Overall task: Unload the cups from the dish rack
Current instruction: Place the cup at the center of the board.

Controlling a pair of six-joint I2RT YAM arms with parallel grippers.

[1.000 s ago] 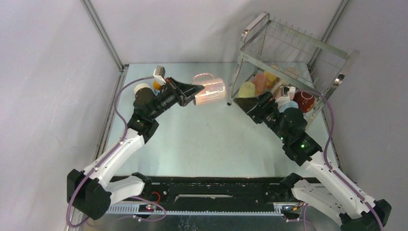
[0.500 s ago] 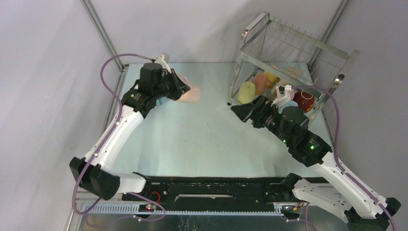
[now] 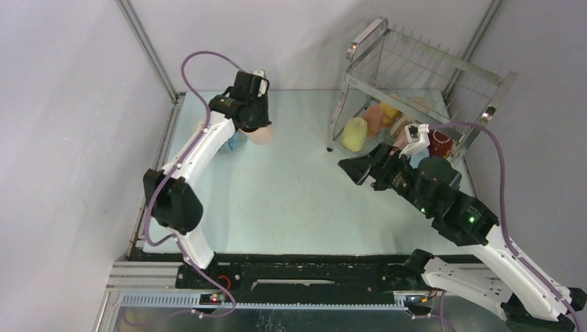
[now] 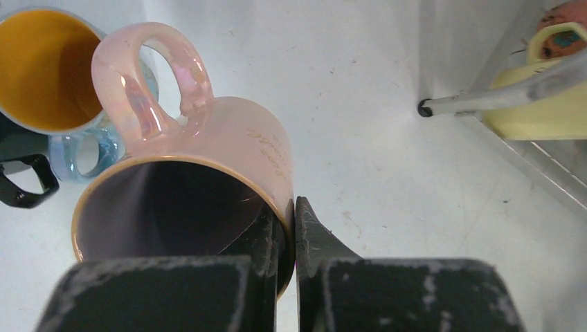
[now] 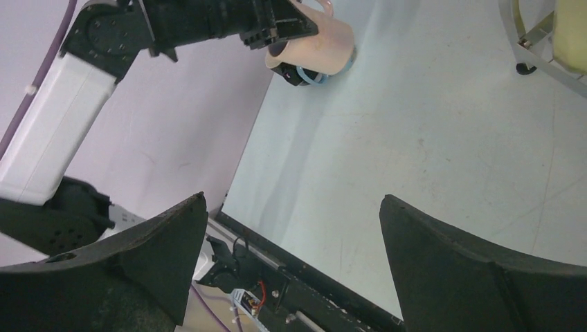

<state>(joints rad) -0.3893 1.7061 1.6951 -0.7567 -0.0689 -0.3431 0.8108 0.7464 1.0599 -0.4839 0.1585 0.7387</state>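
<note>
Top external view: the dish rack [image 3: 415,76] stands at the far right of the table [image 3: 297,200], its chrome frame leaning. On its lower tier lie a yellow mug [image 3: 354,133] at the left end, a salmon mug [image 3: 374,117] just beside it, and a dark red mug [image 3: 439,143] toward the right end.

The left gripper [image 3: 257,124] is well left of the rack, clenched on a pink mug [image 3: 263,133]. In the left wrist view, one finger is inside the mug's mouth and the other against its outer wall, pinching the rim of the pink mug [image 4: 228,145]; its handle points away from the camera. Its base is clear of the table. A blue mug [image 4: 41,69] with an orange interior and a black mug [image 4: 21,187] sit just beyond it, on the side away from the rack.

The right gripper [image 3: 353,168] hangs near the rack's front left corner, fingers spread wide and gripping nothing.
</note>
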